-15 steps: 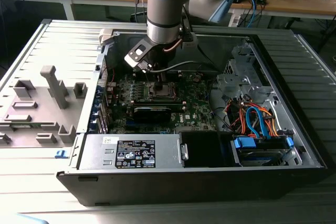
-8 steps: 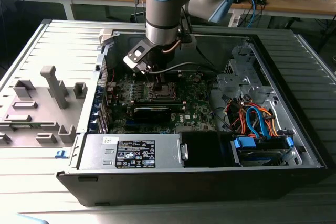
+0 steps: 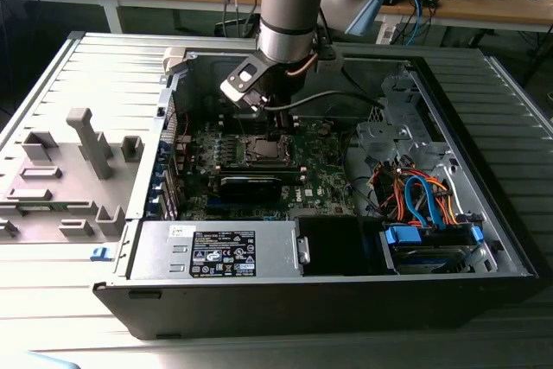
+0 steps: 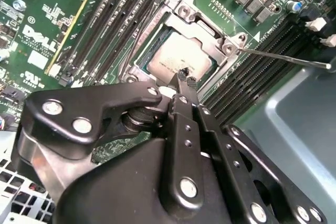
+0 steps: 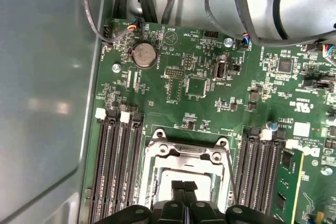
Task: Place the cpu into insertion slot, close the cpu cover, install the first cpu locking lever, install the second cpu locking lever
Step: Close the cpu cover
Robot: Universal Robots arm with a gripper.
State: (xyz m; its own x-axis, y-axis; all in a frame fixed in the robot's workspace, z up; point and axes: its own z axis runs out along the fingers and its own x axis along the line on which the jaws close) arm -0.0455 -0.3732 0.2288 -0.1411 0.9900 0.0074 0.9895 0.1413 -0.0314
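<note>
Risk here sits at the socket. In the exterior view the gripper [image 3: 275, 127] hangs inside the open computer case [image 3: 346, 308], over the insertion slot [image 3: 263, 149] near the middle of the green circuit board [image 3: 324, 170]. The state of the jaws cannot be read from that side.

In the second wrist view the jaws are together with nothing visible between them. The tip is over the cpu [image 4: 170, 59], but whether it touches is unclear. The chip lies in the slot, and the cpu cover [image 4: 210, 35] appears to lie down around its edges. A thin locking lever [image 4: 283, 57] juts free from the slot's corner out across the board, not yet latched. If the chip sits slightly askew, or the cover is not fully down, a downward press could bend the socket's contacts. A closed tip on smooth metal could also skid and scrape the face. The springy lever might slip off a finger and snap back.

In the first wrist view the closed jaws sit over the cover's window, and the memory slots [image 5: 118, 166] flank the socket closely on both sides. Any sideways drift would likely strike them or their clips.
</note>
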